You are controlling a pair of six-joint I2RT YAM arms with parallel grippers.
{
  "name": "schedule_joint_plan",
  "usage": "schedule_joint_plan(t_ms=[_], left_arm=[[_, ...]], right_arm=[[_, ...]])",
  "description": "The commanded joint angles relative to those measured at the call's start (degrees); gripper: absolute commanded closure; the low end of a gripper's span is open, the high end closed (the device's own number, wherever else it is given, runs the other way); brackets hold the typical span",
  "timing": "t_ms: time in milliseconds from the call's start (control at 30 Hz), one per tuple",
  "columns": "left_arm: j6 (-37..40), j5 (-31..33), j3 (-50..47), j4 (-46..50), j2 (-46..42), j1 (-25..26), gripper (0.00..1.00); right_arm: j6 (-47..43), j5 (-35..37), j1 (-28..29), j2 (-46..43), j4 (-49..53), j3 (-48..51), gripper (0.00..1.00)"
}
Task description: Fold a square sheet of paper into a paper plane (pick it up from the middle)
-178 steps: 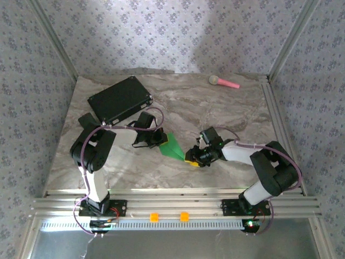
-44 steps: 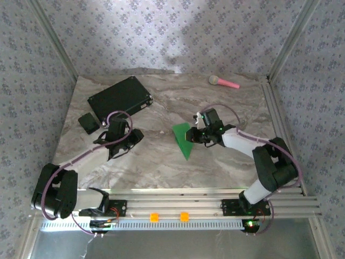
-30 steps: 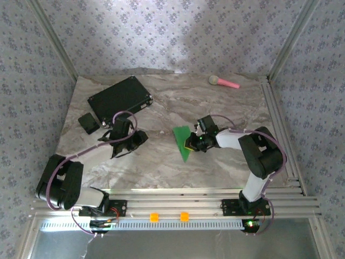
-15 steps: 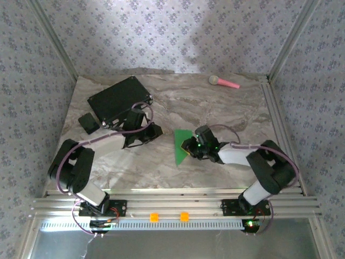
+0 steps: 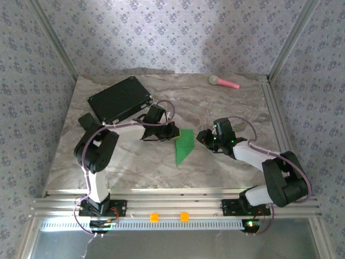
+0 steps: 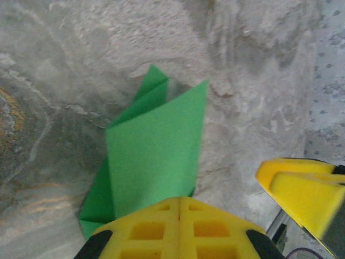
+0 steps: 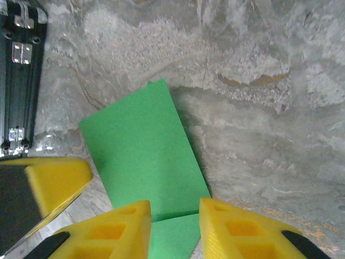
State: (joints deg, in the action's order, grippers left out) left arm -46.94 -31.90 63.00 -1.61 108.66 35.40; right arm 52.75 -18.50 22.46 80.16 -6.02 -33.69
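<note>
Left pincer is sitting closed, tips held above the folded green paper; right pincer is hovering parted, just off the paper's right edge.

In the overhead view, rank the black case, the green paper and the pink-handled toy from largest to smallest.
1. Black case: clearly largest.
2. Green paper: folded, much smaller.
3. Pink-handled toy: smallest, though it lies at the far edge, which shrinks it slightly.
</note>
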Motion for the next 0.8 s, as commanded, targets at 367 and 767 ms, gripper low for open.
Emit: schedule_joint_plan(t_ms=[367,767], left_arm=[[0.67,-1.76,-5.97,-3.15,3.84,-2.7,0.97],[5.5,-4.59,-5.83,-2.66,4.09,-2.72,0.97]], right_arm=[[-2.46,-14.6,-1.67,7.87,-3.16,-0.6,0.54],[-2.59,-20.65,-1.85,16.09,-5.9,-5.69,0.56]])
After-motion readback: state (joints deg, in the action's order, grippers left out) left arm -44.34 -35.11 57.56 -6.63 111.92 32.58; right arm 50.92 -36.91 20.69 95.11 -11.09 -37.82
